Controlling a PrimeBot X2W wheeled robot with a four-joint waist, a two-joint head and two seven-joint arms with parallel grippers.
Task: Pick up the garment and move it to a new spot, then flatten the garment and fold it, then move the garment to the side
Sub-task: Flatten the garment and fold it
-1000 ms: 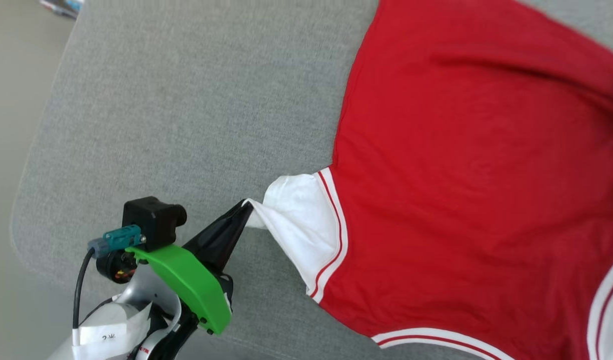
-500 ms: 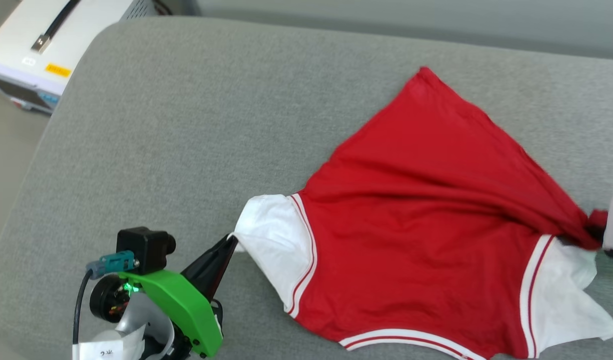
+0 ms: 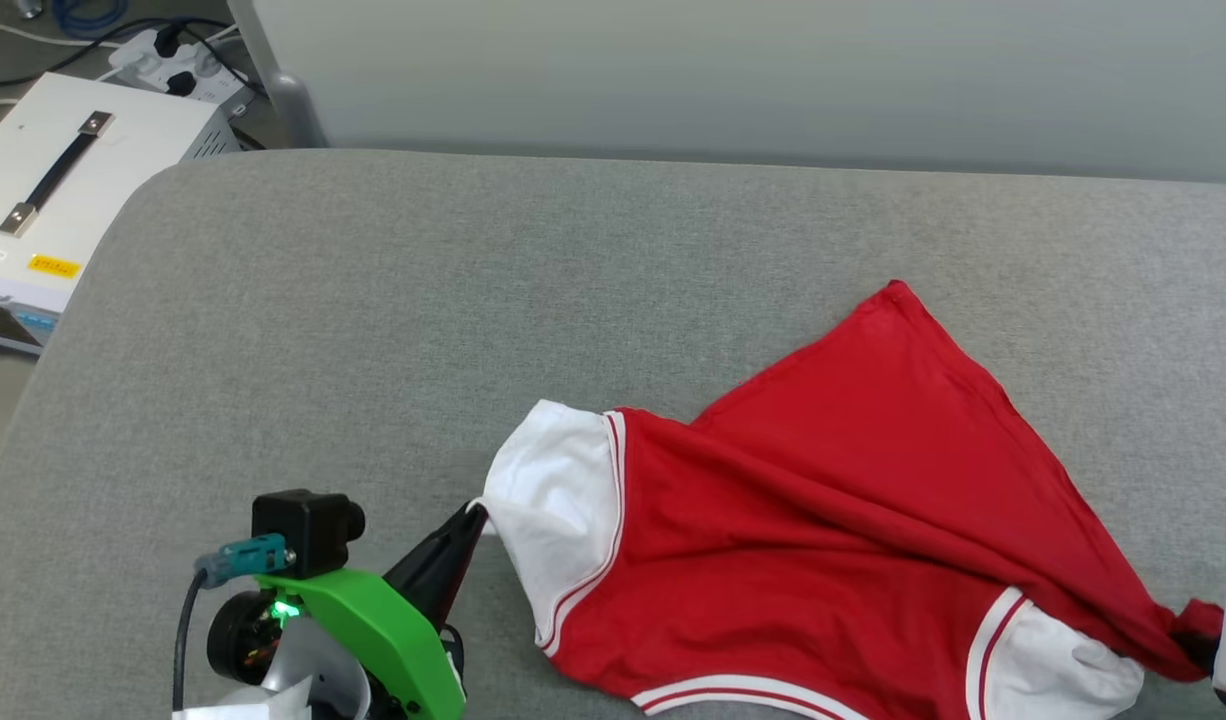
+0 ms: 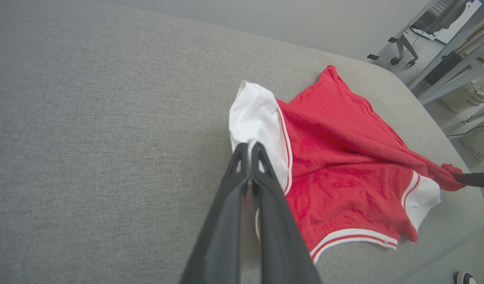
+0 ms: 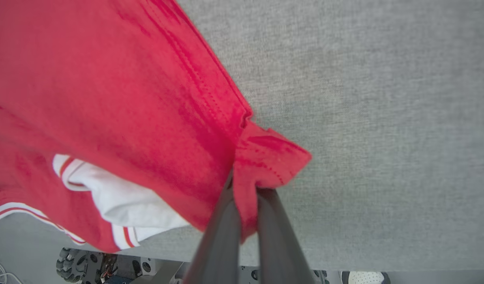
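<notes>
Head view: your left end effector point(image 3: 473, 514) is clamped on the garment point(image 3: 823, 520) at its white sleeve edge; the red body spreads right of it over the grey padded surface point(image 3: 373, 330). Right wrist view: your right end effector point(image 5: 246, 188) pinches its red hem corner.

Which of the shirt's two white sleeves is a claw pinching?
The left sleeve, pinched by the left gripper; the right sleeve lies loose, since the right gripper grips red cloth.
</notes>
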